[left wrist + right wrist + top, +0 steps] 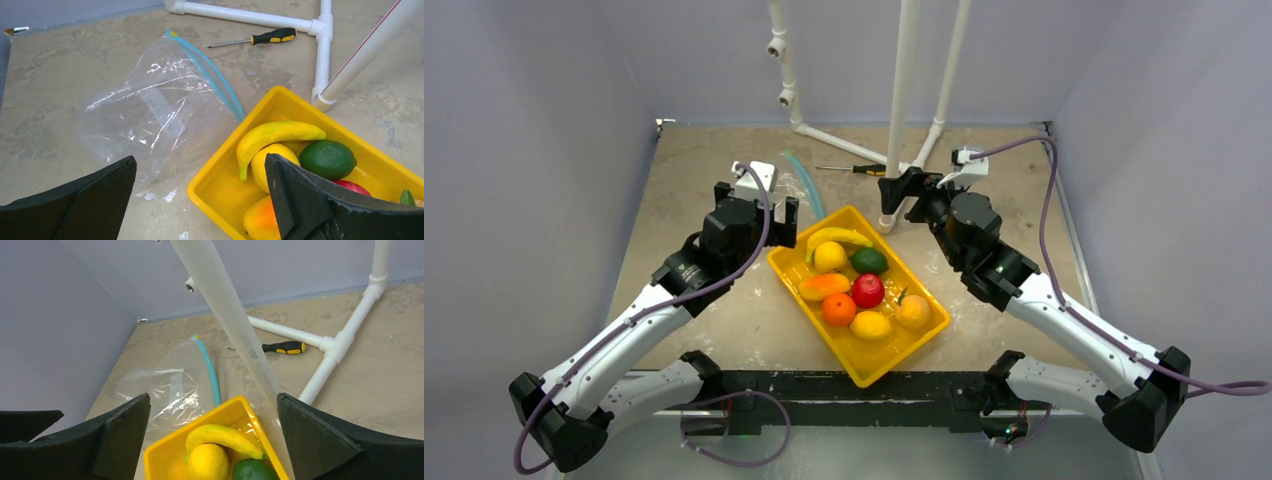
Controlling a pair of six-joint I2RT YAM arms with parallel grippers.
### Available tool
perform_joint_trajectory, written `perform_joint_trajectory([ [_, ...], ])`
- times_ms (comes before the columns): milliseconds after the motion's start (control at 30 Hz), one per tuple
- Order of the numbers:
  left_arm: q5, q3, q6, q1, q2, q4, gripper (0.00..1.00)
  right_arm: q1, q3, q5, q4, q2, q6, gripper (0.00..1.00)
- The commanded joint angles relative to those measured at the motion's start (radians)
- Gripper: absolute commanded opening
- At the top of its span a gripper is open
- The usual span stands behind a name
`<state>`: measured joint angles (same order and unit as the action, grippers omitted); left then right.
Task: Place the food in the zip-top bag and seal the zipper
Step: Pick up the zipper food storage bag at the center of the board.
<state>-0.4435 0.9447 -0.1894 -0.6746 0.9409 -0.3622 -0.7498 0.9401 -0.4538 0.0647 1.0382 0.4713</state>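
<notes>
The food lies in a yellow tray (pixel 904 355) at the table's middle: banana (pixel 837 236), lemon (pixel 829 257), avocado (pixel 869 261), mango (pixel 824 287), apple (pixel 867 290), orange (pixel 838 309) and others. The clear zip-top bag (pixel 150 115) lies flat and empty just beyond the tray's far-left corner, its teal zipper (pixel 210 80) running along the edge nearest the tray. My left gripper (pixel 759 205) hovers open over the bag and the tray's corner, holding nothing. My right gripper (pixel 904 195) hangs open above the tray's far end, holding nothing.
A white pipe frame (pixel 904 90) rises from the table's back, with one foot (pixel 322 97) close to the tray's far corner. A black-and-yellow screwdriver (pixel 859 169) lies beside it. Grey walls enclose the table on three sides.
</notes>
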Motion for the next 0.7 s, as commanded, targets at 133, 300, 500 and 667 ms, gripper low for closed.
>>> perform_joint_trajectory([
  [133,-0.067,-0.005,0.012,-0.001,0.002,0.002,0.99,0.002,0.068,0.004,-0.041,-0.013,0.008,0.99],
  [300,-0.084,-0.011,0.003,0.0,-0.004,0.006,0.99,0.002,0.091,-0.002,-0.097,0.043,-0.019,0.99],
  [500,-0.143,-0.007,-0.012,0.0,-0.003,-0.001,0.98,0.002,0.08,0.052,-0.11,0.065,-0.064,0.99],
  [667,-0.183,-0.022,-0.018,-0.001,-0.024,0.013,0.97,0.0,0.085,0.059,-0.143,0.085,-0.086,0.99],
])
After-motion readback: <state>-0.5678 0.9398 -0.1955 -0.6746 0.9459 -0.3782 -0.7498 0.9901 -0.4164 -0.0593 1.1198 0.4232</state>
